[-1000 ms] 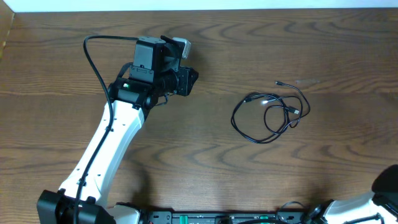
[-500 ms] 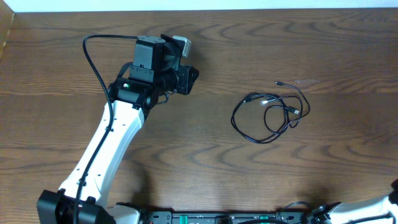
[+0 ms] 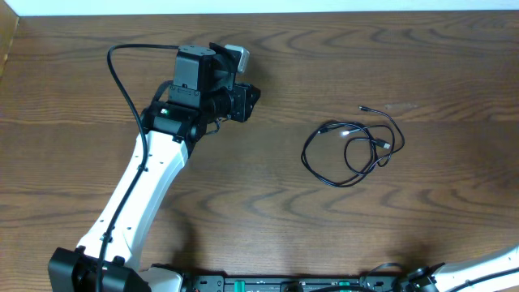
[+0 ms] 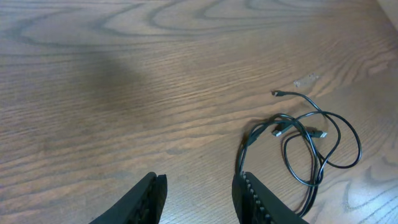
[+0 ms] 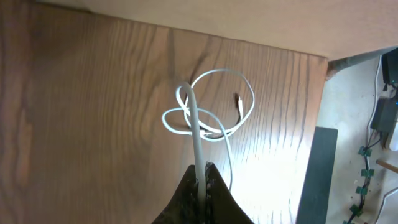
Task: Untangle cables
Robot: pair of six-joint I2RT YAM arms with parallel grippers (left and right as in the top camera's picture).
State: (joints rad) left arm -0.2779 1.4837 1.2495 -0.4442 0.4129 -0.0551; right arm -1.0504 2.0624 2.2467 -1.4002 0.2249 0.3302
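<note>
Looking split apart but not straightened: white cable (image 5: 198, 118) hangs knotted mid-frame from the clenched right tool (image 5: 202, 177), black cable (image 3: 348, 154) lies coiled alone right of centre on the table (image 3: 81, 81), left tool (image 3: 250, 100) upper-left of it parted, empty.

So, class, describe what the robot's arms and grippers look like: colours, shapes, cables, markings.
The left arm has a long white link with black joints, a small green light and a thick black wire looping off it. The left gripper is black, one finger ribbed. The right gripper is black too.
</note>
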